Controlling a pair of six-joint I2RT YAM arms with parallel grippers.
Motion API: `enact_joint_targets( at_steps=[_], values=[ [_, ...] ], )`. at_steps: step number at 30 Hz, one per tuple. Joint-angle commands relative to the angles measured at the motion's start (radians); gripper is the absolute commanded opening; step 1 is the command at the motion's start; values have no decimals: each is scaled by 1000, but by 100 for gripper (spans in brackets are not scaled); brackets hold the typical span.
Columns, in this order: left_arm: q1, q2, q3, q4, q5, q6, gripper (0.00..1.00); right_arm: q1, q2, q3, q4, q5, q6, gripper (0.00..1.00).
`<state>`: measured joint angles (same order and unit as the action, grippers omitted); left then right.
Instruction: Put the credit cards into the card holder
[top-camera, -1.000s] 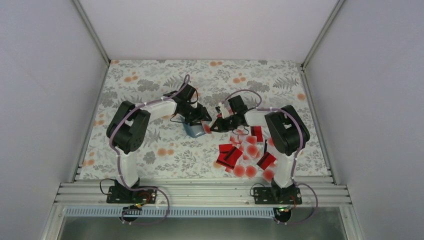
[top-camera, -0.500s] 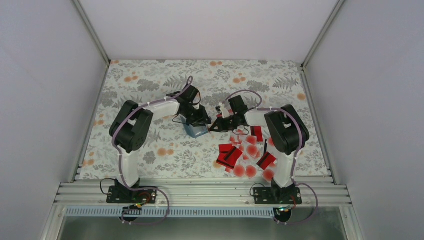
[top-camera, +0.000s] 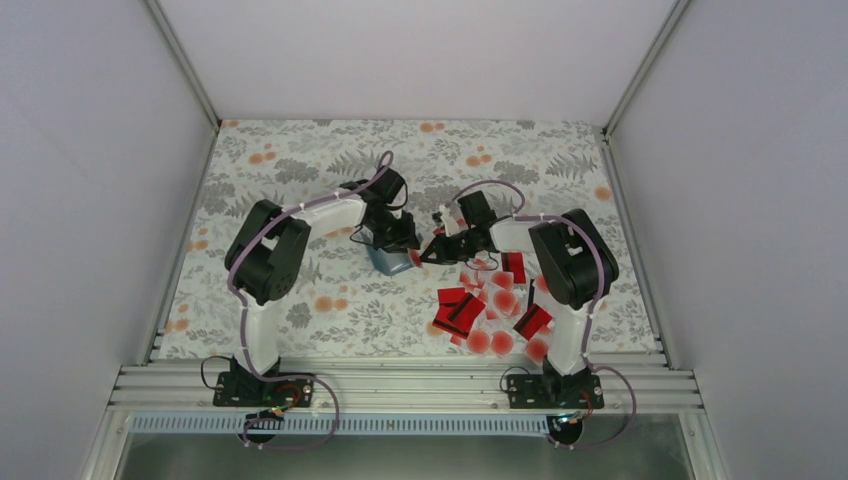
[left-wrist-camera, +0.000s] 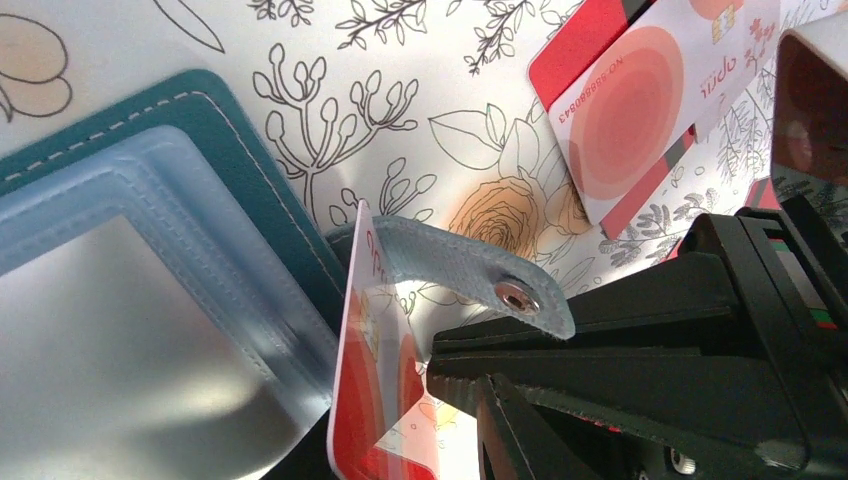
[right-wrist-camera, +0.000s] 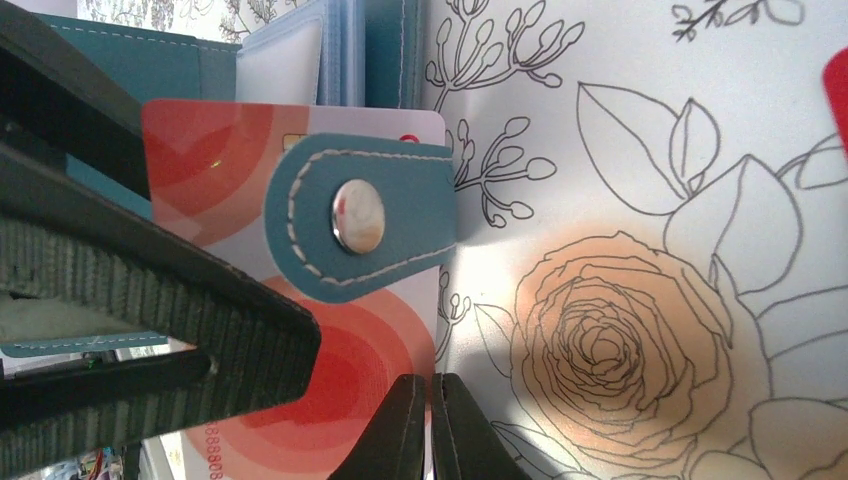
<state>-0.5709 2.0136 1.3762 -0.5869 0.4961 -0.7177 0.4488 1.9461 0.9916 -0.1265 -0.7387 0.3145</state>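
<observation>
I log: one card (right-wrist-camera: 350, 350) pinched in right tool (right-wrist-camera: 426, 400) at card holder (left-wrist-camera: 200, 120) mouth; left tool (top-camera: 397, 246), cannot tell; credit cards (top-camera: 490, 310) loose at four o'clock.

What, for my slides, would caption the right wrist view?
Right pincer shut on a red-dot card beside the open teal card holder, its snap tab overlapping the card.

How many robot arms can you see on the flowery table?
2. The left arm stands on the left, reaching to the card holder. The right arm stands on the right, beside the pile of credit cards. None looks hidden.
</observation>
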Motion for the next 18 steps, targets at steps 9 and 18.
enact_joint_targets(
  at_steps=[9,18],
  values=[
    [-30,14,28,-48,-34,3,15,-13,31,-36,3,23,32,4],
    [-36,-13,29,-71,-82,-9,2,-15,18,-39,-9,28,32,4]
  ],
)
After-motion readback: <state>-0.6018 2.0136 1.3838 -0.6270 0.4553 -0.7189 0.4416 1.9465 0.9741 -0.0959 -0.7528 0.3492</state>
